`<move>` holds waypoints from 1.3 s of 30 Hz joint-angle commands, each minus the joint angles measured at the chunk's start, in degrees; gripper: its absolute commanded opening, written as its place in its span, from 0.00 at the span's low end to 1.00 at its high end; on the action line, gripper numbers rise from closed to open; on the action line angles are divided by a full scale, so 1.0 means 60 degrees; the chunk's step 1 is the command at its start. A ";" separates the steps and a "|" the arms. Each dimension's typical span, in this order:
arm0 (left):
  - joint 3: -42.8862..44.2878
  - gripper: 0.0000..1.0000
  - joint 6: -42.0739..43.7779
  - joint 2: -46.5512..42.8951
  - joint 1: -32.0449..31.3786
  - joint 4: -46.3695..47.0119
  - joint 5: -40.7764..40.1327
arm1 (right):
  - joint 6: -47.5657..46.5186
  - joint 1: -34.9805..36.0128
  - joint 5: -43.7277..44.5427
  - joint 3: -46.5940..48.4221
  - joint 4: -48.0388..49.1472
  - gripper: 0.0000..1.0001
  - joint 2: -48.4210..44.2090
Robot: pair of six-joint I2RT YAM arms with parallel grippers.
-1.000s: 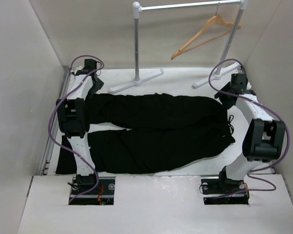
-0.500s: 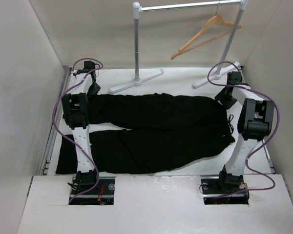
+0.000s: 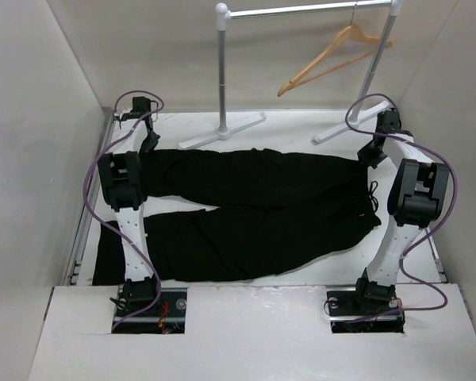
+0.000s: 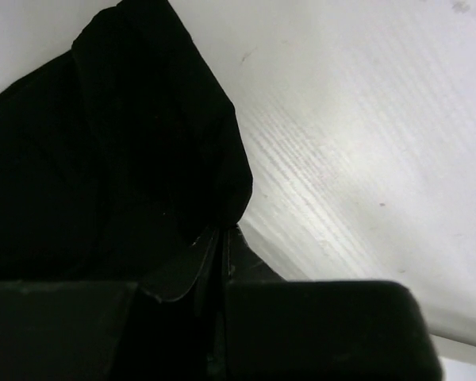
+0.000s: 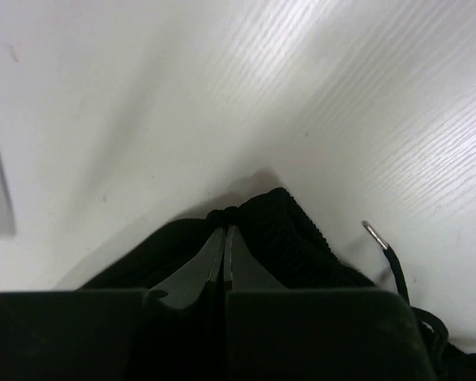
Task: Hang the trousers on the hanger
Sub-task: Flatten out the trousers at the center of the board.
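two pinches hold the far edge: left gripper [image 4: 222,234] has its jaws closed on a leg cuff of the trousers [image 3: 254,206], which lie flat across the table [image 3: 289,131]; right gripper [image 5: 224,230] is closed on the waistband corner. soft, limp cloth, likely to sag between grips. hanger [image 3: 321,57] hangs on the rail [image 3: 301,9] behind.

A: Anything hidden overhead?
B: The left arm [image 3: 132,213] covers part of the plain black fabric trousers [image 3: 254,181]
A: And the wrist views?
B: Trousers run off the frame edges, black folds unreadable
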 commanded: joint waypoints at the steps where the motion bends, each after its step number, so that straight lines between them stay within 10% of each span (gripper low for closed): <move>1: -0.0052 0.00 -0.0273 -0.1331 0.0185 0.0647 -0.0065 | 0.0305 -0.0220 -0.0043 0.0837 0.0576 0.01 -0.0847; 7: -0.1649 0.00 -0.0962 -0.2563 0.0434 0.1848 -0.0095 | 0.0320 -0.0337 -0.0102 0.0516 0.1147 0.01 -0.1492; 14: 0.1307 0.09 -0.0947 -0.0383 0.0405 0.0883 0.0168 | 0.0275 -0.0469 -0.0278 0.2537 0.0181 0.03 0.0323; 20: 0.1298 0.48 -0.0948 -0.0450 0.0391 0.0838 0.0535 | 0.0495 -0.0411 -0.0044 0.2538 0.0196 0.49 0.0004; 26: -0.3703 0.58 -0.0859 -0.4633 0.0625 0.1672 0.0404 | 0.0452 0.0246 -0.0073 0.0507 0.0648 0.69 -0.2613; 29: -0.6751 0.54 -0.1180 -0.7255 0.0538 0.1631 0.0141 | 0.0480 0.1094 -0.0116 -0.1440 0.1424 0.66 -0.4430; 34: -1.0419 0.34 -0.2555 -1.1389 -0.0691 -0.0605 -0.0460 | 0.0598 0.3378 -0.0058 -0.3304 0.1602 0.26 -0.6425; 39: -1.1901 0.38 -0.2750 -1.2714 -0.0199 -0.1638 -0.0886 | 0.0613 0.5094 -0.0497 -0.4608 0.1470 0.27 -0.7890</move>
